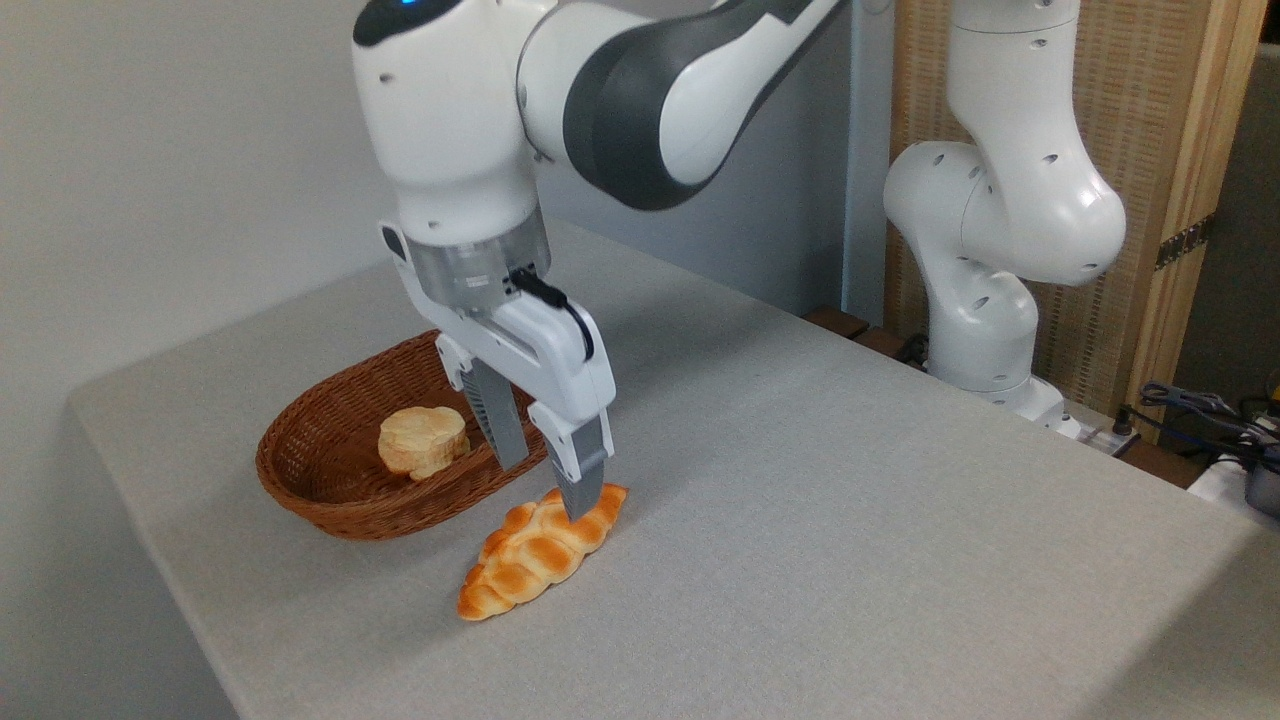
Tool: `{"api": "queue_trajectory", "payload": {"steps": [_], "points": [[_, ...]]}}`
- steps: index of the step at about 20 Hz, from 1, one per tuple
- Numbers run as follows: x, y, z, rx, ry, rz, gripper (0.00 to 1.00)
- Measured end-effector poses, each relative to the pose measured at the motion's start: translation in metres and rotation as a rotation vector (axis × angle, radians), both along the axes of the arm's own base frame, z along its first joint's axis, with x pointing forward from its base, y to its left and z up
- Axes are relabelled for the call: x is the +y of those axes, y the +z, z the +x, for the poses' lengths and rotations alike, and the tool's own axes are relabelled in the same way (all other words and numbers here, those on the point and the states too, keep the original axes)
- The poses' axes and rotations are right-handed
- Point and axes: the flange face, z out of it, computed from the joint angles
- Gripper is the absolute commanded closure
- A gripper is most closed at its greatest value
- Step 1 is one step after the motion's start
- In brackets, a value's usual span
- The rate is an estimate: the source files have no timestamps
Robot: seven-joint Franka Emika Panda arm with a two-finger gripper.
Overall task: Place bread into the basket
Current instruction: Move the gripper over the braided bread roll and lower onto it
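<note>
No readable text, labels, brands, numbers or signs anywhere in view.

The scene is bright and evenly lit by soft, diffuse light from above. Shadows stay faint: a pale smudge lies on the grey table (800,480) under the arm (640,90), and the inside of the basket (310,480) is darker. The bread (540,550) shows a mild gloss (no hard glare). Focus is sharp throughout, with slight grain.
</note>
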Motion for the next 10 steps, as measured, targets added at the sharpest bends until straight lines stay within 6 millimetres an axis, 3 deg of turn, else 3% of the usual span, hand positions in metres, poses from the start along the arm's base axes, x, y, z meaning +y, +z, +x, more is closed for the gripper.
{"api": "queue_trajectory", "payload": {"steps": [10], "points": [[-0.014, -0.052, 0.016, 0.027, -0.016, 0.002, 0.00]]}}
